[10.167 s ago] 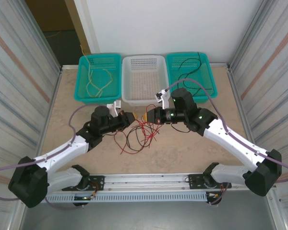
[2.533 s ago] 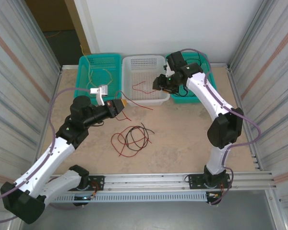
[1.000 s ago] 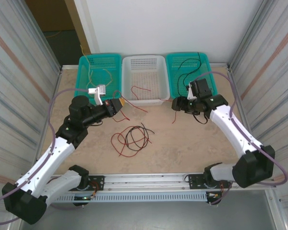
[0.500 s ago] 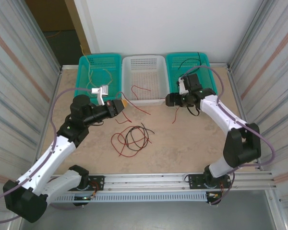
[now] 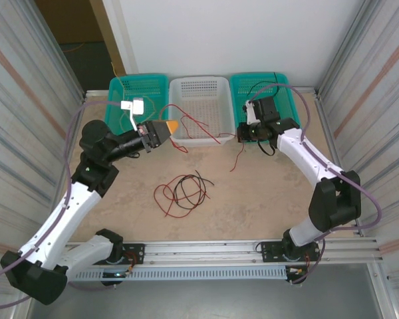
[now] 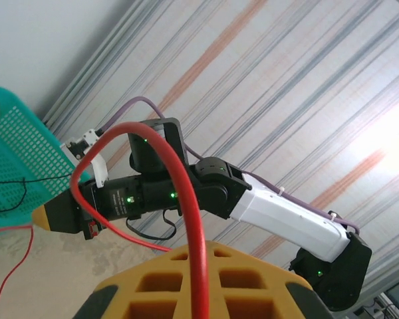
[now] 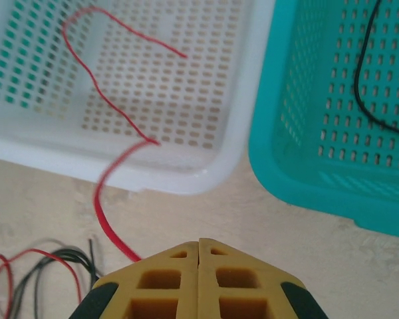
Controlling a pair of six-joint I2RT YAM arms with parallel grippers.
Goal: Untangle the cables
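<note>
A red cable [image 6: 186,193] loops up out of my left gripper [image 5: 175,125] [image 6: 201,249], which is shut on it in front of the white basket [image 5: 196,141]. Another red cable [image 7: 103,193] has one end in that basket [image 7: 186,169]. It crosses the front rim and vanishes under the left finger of my right gripper [image 5: 240,136] [image 7: 199,240], whose jaws are pressed together. Its tail [image 5: 236,159] hangs down to the table. A tangle of red and black cables [image 5: 183,193] [image 7: 46,262] lies on the table between the arms.
A teal basket [image 5: 113,126] at the back left holds a pale yellow cable [image 5: 136,109]. A second teal basket [image 5: 289,100] [image 7: 306,193] at the back right holds a black cable [image 5: 263,93] [image 7: 366,100]. Corrugated walls close both sides.
My right gripper is still shut beside the white basket's right front corner, and the red tail below it swung. My left gripper moved back toward the baskets with its red cable.
</note>
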